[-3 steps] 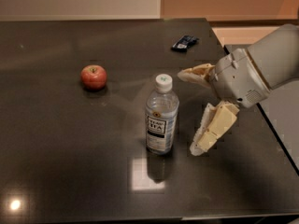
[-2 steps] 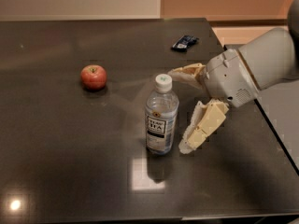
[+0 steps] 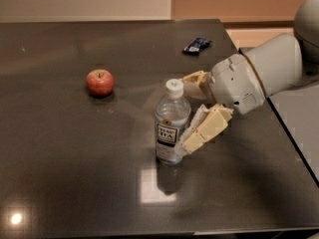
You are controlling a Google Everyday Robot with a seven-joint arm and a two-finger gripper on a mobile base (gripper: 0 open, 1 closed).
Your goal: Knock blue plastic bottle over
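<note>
The blue plastic bottle [image 3: 171, 124] stands upright near the middle of the dark table [image 3: 75, 173]. It is clear with a bluish tint, a white cap and a white-and-black label. My gripper [image 3: 191, 111] comes in from the right and is open. One cream finger [image 3: 205, 129] rests against the bottle's right side, low down. The other finger [image 3: 194, 82] is behind, level with the cap. The jaws are spread apart and hold nothing.
A red apple [image 3: 99, 81] sits to the left on the table. A small dark blue packet [image 3: 196, 45] lies at the back right. The table's right edge [image 3: 279, 118] runs under my arm, with a grey surface beyond it.
My gripper has moved left toward the bottle, and its lower finger now reaches the bottle's right side. The bottle still stands upright in the same place.
</note>
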